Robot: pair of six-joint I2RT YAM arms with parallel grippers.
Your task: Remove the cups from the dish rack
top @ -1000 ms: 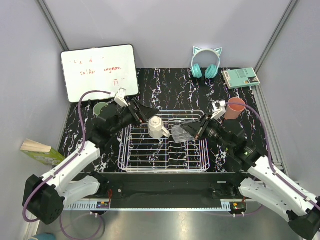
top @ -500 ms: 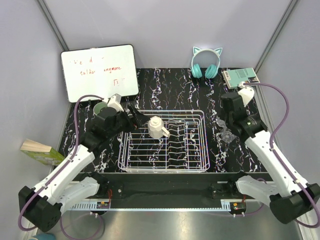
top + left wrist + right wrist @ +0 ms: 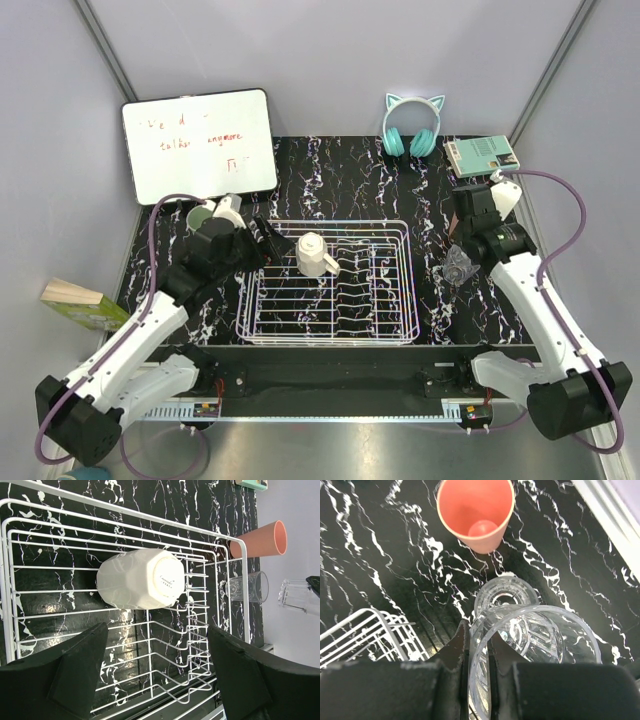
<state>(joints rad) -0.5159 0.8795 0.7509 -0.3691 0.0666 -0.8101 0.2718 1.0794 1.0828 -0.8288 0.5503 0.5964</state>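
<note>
My right claw (image 3: 479, 647) is clamped narrow on the wall of a clear glass (image 3: 535, 645), right of the dish rack (image 3: 125, 517). A second glass (image 3: 505, 595) stands just beyond it, and a pink tumbler (image 3: 476, 512) farther still. My left claw (image 3: 157, 667) is spread wide at the rack's far left corner, holding nothing; the cream mug (image 3: 140, 578) sits tipped on the tines at the rack's far side.

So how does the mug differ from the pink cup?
The mug is cream; the pink cup is salmon pink. The mug sits in the rack with its printed base showing; the cup stands mouth up on the table, outside the rack. The mug has a handle; the cup has none. Both are opaque, and neither is gripped.
</note>
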